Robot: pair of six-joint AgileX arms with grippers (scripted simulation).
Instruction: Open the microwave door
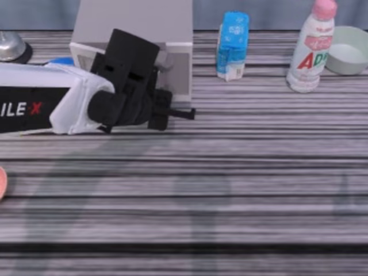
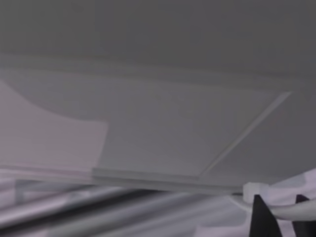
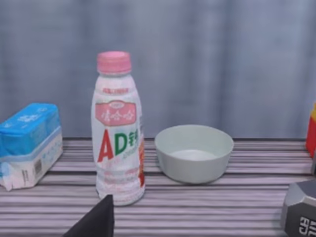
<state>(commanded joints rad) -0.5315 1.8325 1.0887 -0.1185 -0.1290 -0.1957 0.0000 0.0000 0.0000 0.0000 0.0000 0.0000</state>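
Microwave: you have the microwave (image 1: 138, 20) at the far edge of the table (image 1: 230, 190), toward the top view's left; its flat top and front face show from above.
Door: your left arm covers most of the microwave door (image 1: 95, 57), so you cannot read how wide it stands, if open at all. The left wrist view shows mostly grey panels (image 2: 158, 143) very close up.
Left hand: your left hand (image 1: 172, 112) sits right at the microwave's front, low and close to the door. You cannot tell from these views whether its fingers are apart or clamped on anything.
Right hand: it does not appear from above; the arm looks parked off to the right, its wrist camera facing a pink-capped bottle (image 3: 117, 128), a pale bowl (image 3: 194, 153) and a blue carton (image 3: 29, 143) on the table.
Progress: judge the task as under way, with the arm engaged at the door.
Left to do: likely swing the door fully clear of the front, then withdraw.
Caution: the carton stands near the microwave's right side.
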